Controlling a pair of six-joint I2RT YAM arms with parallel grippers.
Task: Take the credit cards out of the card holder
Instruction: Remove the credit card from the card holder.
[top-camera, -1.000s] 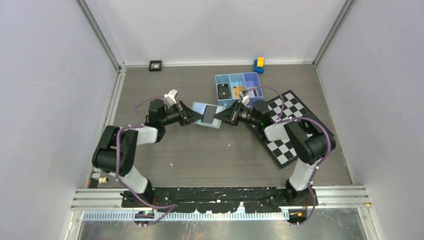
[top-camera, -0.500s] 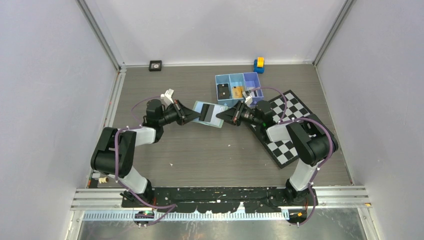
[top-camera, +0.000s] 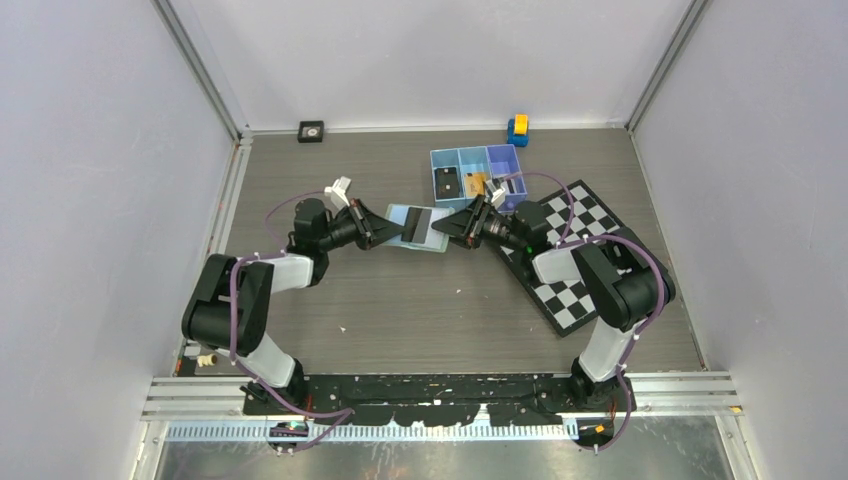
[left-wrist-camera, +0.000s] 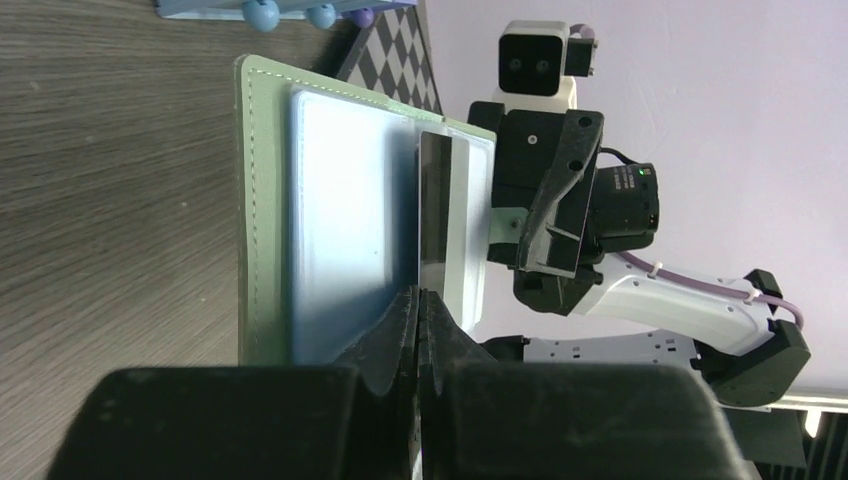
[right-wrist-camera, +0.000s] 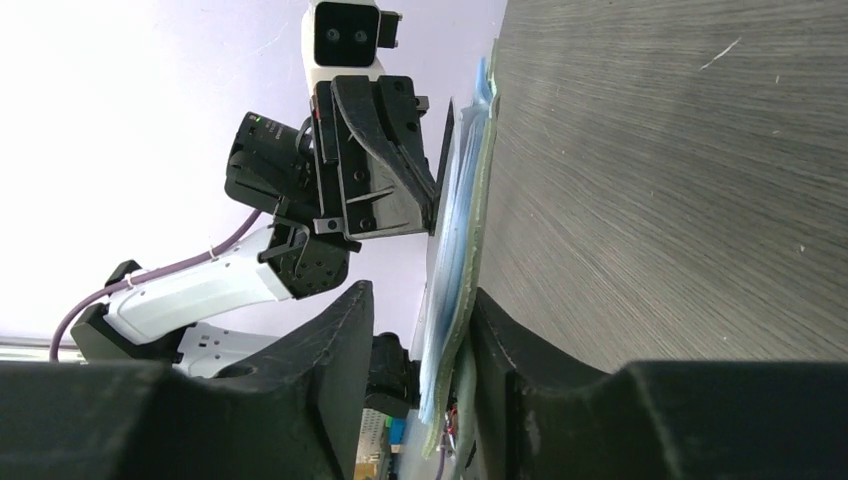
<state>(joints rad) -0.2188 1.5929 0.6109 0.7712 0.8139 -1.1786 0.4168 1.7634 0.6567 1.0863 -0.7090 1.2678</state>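
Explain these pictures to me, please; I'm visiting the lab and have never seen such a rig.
Two robot arms are bolted to a table. One picture looks down from above; the other two come from cameras on each wrist. Between the arms sits an open green card holder. The left gripper is shut on a black card lying flat in it; the right gripper has its jaws apart around the holder's edge. Farther back sits a blue tray holding cards; a checkerboard lies at the right.

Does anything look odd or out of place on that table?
No; the black card lies flat in the open green wallet, pinched by the left pincer. Nothing looks spilled or broken.
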